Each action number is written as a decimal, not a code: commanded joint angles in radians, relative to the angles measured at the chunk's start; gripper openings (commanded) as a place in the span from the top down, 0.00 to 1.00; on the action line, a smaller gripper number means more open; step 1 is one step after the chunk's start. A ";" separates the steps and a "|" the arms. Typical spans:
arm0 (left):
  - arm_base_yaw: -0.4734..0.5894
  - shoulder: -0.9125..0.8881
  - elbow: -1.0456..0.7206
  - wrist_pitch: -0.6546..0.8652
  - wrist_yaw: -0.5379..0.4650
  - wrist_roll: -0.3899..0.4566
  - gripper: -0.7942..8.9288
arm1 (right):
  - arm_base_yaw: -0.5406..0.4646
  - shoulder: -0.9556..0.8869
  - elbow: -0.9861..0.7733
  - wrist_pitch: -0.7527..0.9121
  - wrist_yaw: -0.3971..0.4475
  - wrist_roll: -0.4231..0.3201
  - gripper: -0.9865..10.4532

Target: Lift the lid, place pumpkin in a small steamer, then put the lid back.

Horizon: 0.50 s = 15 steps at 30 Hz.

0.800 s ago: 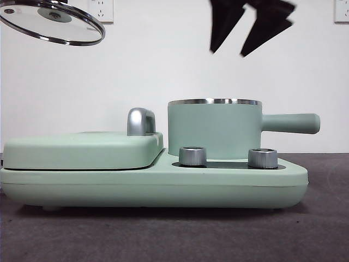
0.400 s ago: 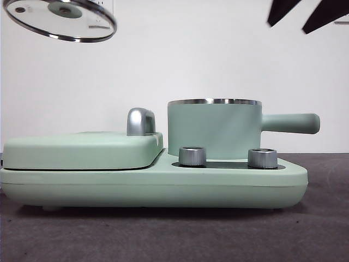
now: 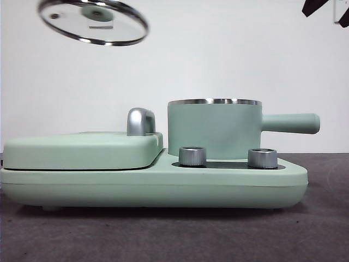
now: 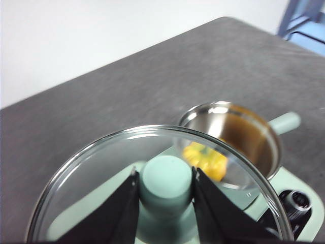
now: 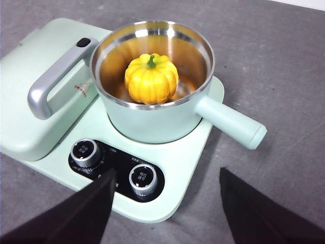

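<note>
The small steamer (image 3: 214,128) stands uncovered on the right half of the appliance, its long handle pointing right. Inside it the pumpkin (image 5: 151,79) sits upright, its green stem up; the left wrist view shows the pumpkin (image 4: 205,160) through the glass. The lid (image 3: 94,22) hangs tilted high at the upper left, well above the griddle side. My left gripper (image 4: 164,172) is shut on the lid's mint-green knob (image 4: 166,185). My right gripper (image 5: 167,175) is open and holds nothing, high above the appliance's front. In the front view only black tips (image 3: 315,5) show at the top right corner.
The wide mint-green appliance base (image 3: 163,188) carries two silver knobs (image 3: 192,156) in front of the steamer. A flat griddle cover (image 3: 82,150) with a silver handle (image 3: 140,121) fills its left half. Dark grey table (image 5: 284,66) surrounds it.
The lid has travelled rightward in the left gripper, toward the steamer. The right gripper has pulled away to the top right corner.
</note>
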 commanded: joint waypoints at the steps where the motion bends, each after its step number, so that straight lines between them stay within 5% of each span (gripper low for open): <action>1: -0.043 0.039 0.016 0.077 0.013 0.009 0.90 | 0.016 -0.003 0.005 0.009 0.005 0.019 0.64; 15: -0.187 0.226 0.021 0.426 0.004 -0.073 0.90 | 0.020 -0.001 0.005 0.017 0.003 0.055 0.64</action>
